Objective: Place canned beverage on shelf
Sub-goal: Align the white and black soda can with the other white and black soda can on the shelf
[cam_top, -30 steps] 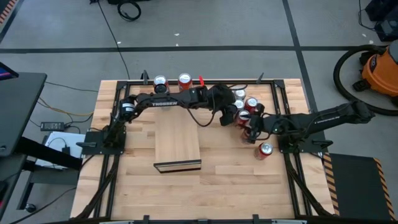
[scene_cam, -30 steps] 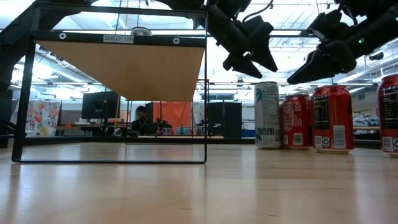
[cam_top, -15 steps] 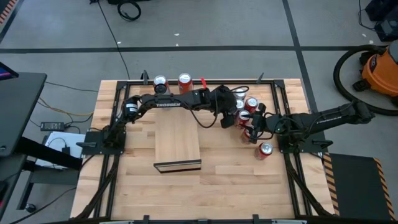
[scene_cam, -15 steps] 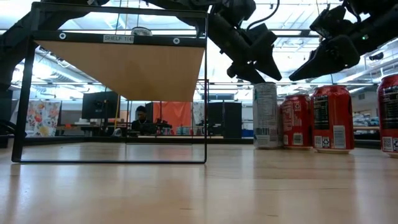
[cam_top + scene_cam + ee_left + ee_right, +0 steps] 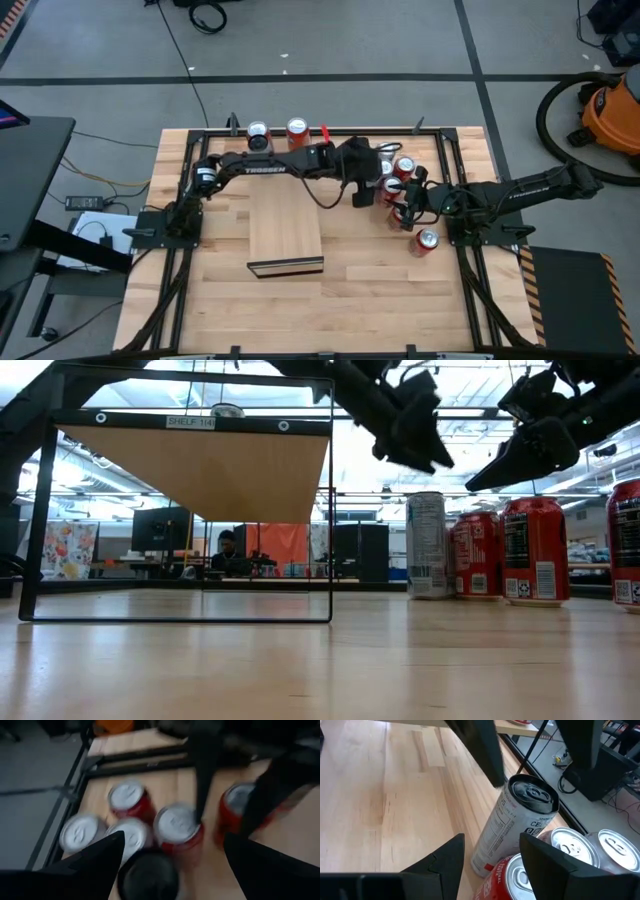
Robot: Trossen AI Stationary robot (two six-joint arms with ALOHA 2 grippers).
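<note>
Several cans stand on their bases in a cluster at the table's far right: a white can with a dark top (image 5: 427, 545) (image 5: 512, 825) (image 5: 147, 877) and red cans (image 5: 533, 550) (image 5: 177, 827). My left gripper (image 5: 415, 445) (image 5: 173, 840) hangs open just above the white can, one finger on either side of it, touching nothing. My right gripper (image 5: 500, 470) (image 5: 492, 837) is open above the red cans, beside the white one. The shelf (image 5: 285, 222), a pale wood slab, sits raised on a black frame (image 5: 330, 510) at the table's middle.
Two more cans (image 5: 257, 132) (image 5: 297, 128) stand at the table's far edge. One red can (image 5: 427, 240) lies by the right arm's base. Black rails (image 5: 440, 170) border the work area. Bare tabletop (image 5: 330, 310) lies near the front edge.
My left gripper has rolled about its own pointing line over the white can. It dipped toward the can's top, then came up a little. It has stayed open, and the white can has turned and shifted slightly; the red cans have kept still.
</note>
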